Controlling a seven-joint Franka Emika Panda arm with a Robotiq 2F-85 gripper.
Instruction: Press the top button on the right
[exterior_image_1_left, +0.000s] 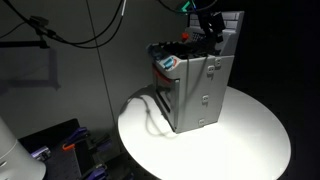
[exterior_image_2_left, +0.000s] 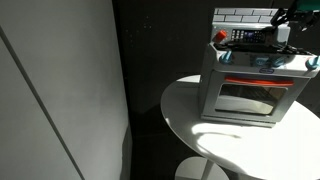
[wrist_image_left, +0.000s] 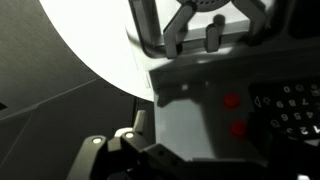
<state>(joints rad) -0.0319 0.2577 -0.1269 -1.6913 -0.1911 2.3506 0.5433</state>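
**Table** (exterior_image_1_left: 250, 130): round, white top, lit against a dark room.

**Small grey oven** (exterior_image_2_left: 250, 92): stands upright on the table, set back from its near edge in both exterior views. It has a window door with a red strip along the upper frame. The side wall in an exterior view (exterior_image_1_left: 205, 95) is plain grey with small fittings.

**Red buttons**: two round ones on the oven's grey panel in the wrist view, one (wrist_image_left: 232, 100) just above the other (wrist_image_left: 238, 127). They lie somewhat right of that view's centre.

**Keypad** (wrist_image_left: 290, 105): dark, with small pale keys, just beside the red buttons.

**Hand** (wrist_image_left: 195, 45): enters from the bottom of the wrist view and hangs above the oven, apart from the buttons. Its fingers (wrist_image_left: 212, 35) are parted by a wide gap with nothing between them. In an exterior view the hand (exterior_image_1_left: 207, 30) is over the oven's top.
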